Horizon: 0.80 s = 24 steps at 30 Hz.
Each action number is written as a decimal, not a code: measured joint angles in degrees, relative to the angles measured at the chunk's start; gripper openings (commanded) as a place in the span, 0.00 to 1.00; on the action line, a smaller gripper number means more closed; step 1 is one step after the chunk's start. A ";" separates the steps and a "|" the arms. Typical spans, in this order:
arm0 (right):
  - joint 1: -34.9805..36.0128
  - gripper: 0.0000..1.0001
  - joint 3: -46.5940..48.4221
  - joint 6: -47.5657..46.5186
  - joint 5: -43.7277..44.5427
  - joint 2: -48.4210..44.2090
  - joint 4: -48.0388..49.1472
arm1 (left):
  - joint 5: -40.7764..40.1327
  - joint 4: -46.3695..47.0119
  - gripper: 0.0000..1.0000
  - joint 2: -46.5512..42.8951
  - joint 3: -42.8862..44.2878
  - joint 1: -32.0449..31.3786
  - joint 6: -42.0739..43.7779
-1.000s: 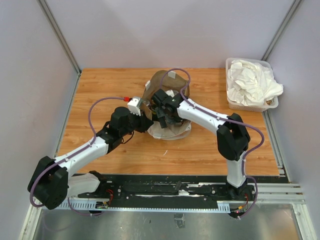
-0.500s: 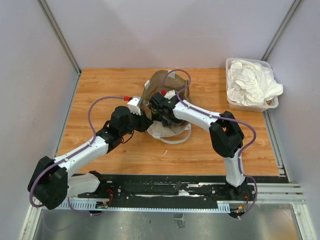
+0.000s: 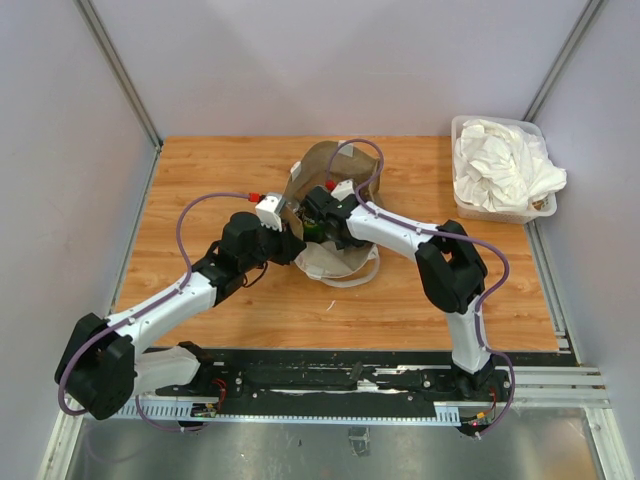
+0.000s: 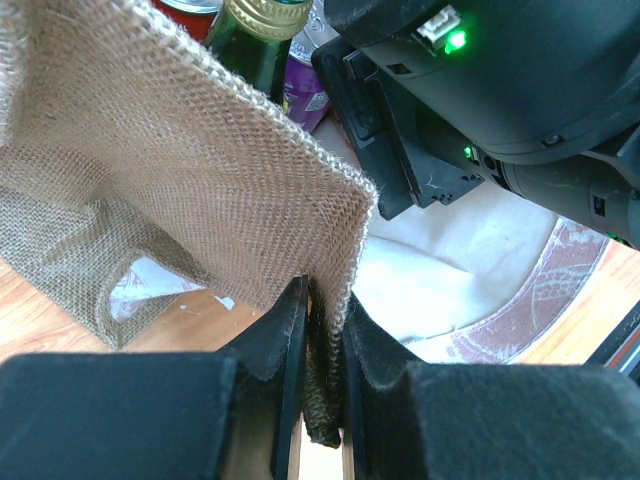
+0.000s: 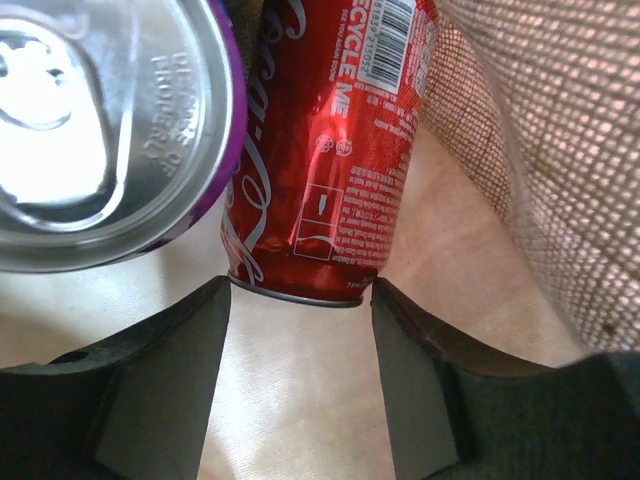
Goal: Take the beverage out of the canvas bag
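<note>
My left gripper (image 4: pixel 325 300) pinches the canvas bag (image 4: pixel 200 170) by its rim and my right gripper (image 5: pixel 300 292) straddles just the end of the red can (image 5: pixel 320 150) inside it, can't tell if it's biting, so that shallow hold might slip against the purple can (image 5: pixel 100 130).

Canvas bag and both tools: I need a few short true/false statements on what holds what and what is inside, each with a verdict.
1. The left tool is clamped on the canvas bag's woven edge. True.
2. The right tool hangs outside the bag. False: it is down inside, and its fingers stand on either side of the red can's end.
3. A purple can with a silver top lies right beside the red can. True.
4. The bag holds cans only. False: a green bottle with a gold cap is in there too.
5. The clear bin stands on the table's left side. False: it is at the far right and holds white cloth.
</note>
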 measured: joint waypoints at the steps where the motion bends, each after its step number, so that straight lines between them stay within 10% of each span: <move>1: -0.02 0.56 0.00 -0.22 0.33 0.09 0.02 | -0.02 -0.15 0.01 -0.07 0.02 0.00 0.02; 11: -1.22 0.50 -1.79 -1.25 3.19 0.13 0.46 | -0.11 -0.70 0.01 -0.42 0.09 0.00 0.17; 16: -2.16 0.92 -2.21 -0.92 3.61 0.13 1.29 | -0.26 -0.94 0.00 -0.90 0.28 0.00 0.22; 24: -2.23 0.99 -6.71 -1.29 2.71 -2.10 7.96 | -0.24 -1.05 0.01 -1.09 0.31 0.00 0.22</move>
